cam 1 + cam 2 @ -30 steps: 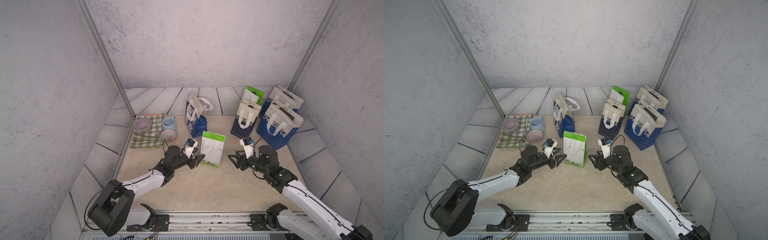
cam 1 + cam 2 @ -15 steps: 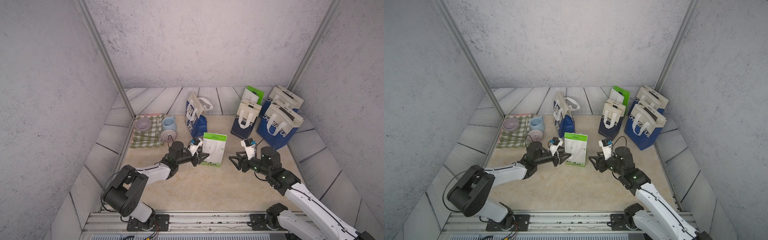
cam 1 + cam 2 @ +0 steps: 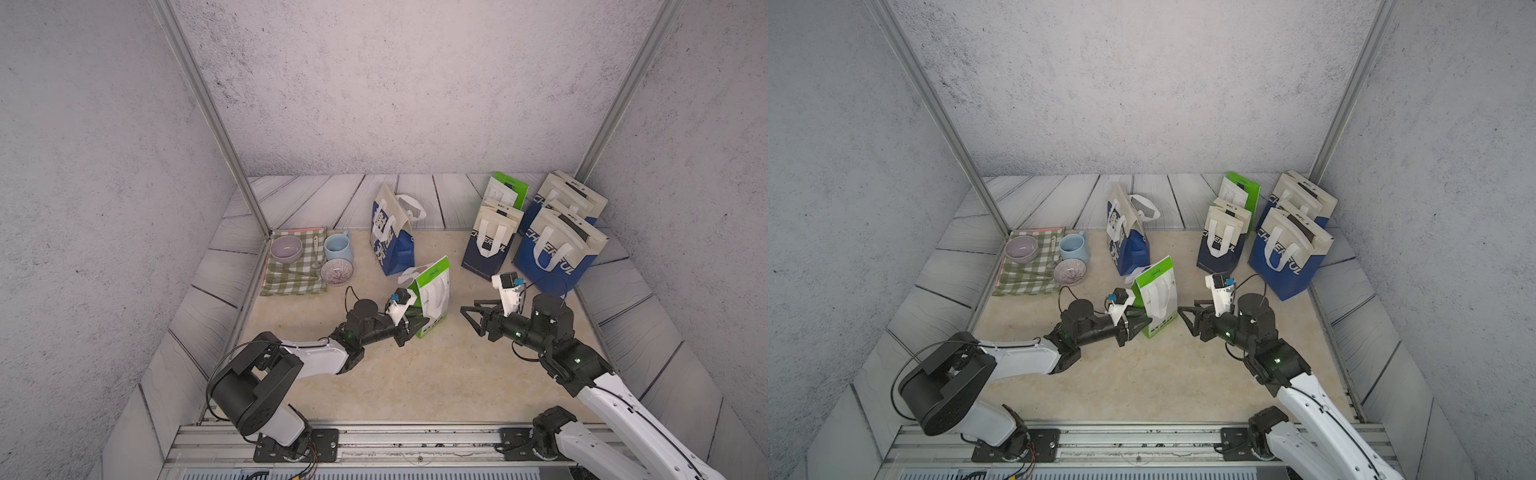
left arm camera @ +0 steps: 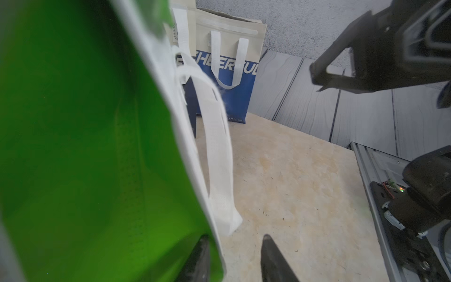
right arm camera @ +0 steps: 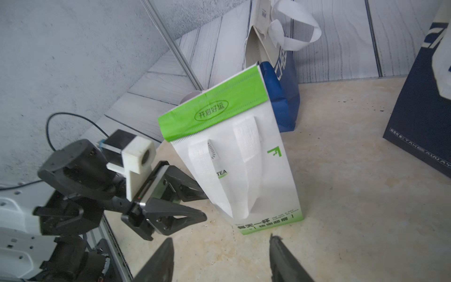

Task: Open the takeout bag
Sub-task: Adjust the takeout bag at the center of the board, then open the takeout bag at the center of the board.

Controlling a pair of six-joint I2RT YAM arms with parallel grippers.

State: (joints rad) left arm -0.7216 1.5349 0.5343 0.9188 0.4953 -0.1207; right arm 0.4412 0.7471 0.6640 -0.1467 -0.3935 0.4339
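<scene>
Top views: I'm bracketing the light, floppy-looking takeout bag (image 3: pixel 434 291) mid-table, left gripper (image 3: pixel 415 326) half-spread at its 8 o'clock corner, probably not pinching yet; right gripper (image 3: pixel 471 318) gaping at 4 o'clock. Green flap (image 3: pixel 432 272) looks grabbable.

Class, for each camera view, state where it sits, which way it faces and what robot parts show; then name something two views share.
Both top views: high above the arm bases, looking down on the table; both arms, left gripper, right gripper show.
Left wrist: on the left arm, facing past its fingers at the green-and-white bag; the right gripper shows beyond.
Right wrist: on the right arm, facing the bag's front; its fingers and the left gripper show.
Shared: every view shows that bag.
</scene>
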